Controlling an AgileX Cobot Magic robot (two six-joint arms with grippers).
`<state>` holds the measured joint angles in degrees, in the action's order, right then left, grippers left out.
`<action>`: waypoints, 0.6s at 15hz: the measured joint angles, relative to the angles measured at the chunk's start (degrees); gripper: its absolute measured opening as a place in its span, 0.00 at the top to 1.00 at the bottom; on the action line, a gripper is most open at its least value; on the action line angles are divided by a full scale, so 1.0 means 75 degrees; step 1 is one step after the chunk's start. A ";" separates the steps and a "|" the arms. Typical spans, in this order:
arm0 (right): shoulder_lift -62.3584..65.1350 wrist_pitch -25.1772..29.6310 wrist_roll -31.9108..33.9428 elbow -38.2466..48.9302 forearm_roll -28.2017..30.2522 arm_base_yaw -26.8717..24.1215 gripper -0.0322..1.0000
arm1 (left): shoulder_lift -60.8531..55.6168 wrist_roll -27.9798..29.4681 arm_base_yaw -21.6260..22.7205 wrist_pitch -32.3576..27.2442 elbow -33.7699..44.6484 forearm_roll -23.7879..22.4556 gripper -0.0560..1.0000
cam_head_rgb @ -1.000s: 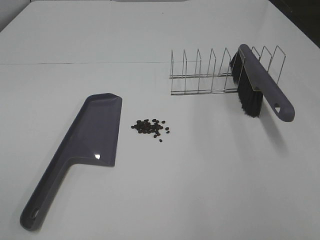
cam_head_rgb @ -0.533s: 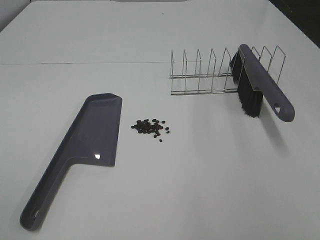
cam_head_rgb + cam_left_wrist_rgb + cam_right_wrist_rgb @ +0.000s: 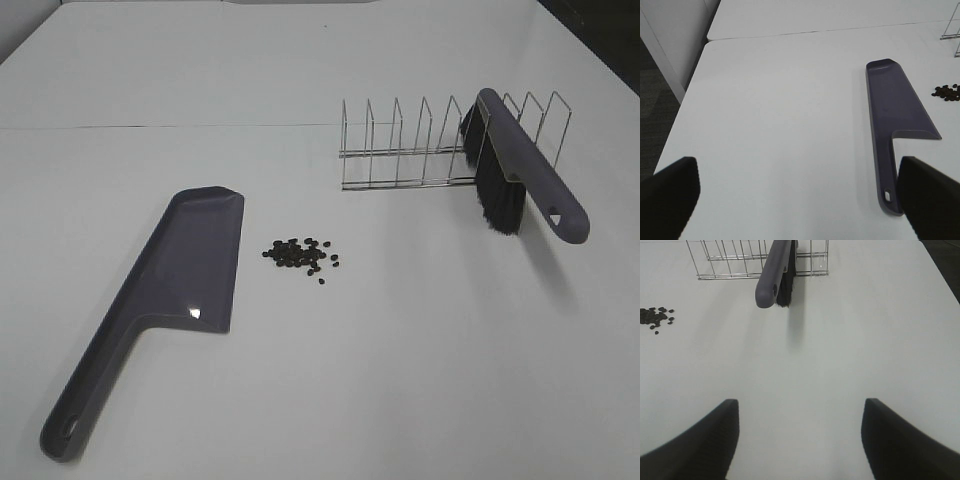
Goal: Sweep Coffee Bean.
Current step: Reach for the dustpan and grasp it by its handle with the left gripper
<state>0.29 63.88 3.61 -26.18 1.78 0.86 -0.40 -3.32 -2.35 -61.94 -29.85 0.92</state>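
The coffee beans [image 3: 300, 255] lie in a small dark cluster on the white table, just right of the grey-purple dustpan [image 3: 190, 270], which lies flat with its handle toward the front left. A grey-purple brush [image 3: 520, 170] with black bristles leans in a wire rack [image 3: 420, 150] at the back right. Neither gripper shows in the exterior view. In the left wrist view my left gripper [image 3: 800, 200] is open and empty, short of the dustpan [image 3: 895, 105] and beans [image 3: 947, 91]. In the right wrist view my right gripper [image 3: 800, 440] is open and empty, short of the brush [image 3: 775, 275].
The beans [image 3: 655, 317] and the rack [image 3: 740, 260] also show in the right wrist view. The table's left edge [image 3: 690, 90] drops to a dark floor. A seam [image 3: 160, 126] runs across the table behind the dustpan.
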 joint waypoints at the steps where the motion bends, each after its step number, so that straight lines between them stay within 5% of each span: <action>1: 0.0000 0.0000 0.0000 0.0000 0.0000 0.0000 0.39 | 0.0000 0.0000 0.0000 0.0000 0.0000 0.0000 0.02; 9: 0.0000 0.0000 0.0000 0.0000 0.0000 0.0000 0.39 | 0.0351 0.0008 0.0000 -0.0008 0.0008 -0.0122 0.02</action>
<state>0.29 63.88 3.61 -26.18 1.78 0.86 2.23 -3.27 -2.35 -61.99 -29.79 0.00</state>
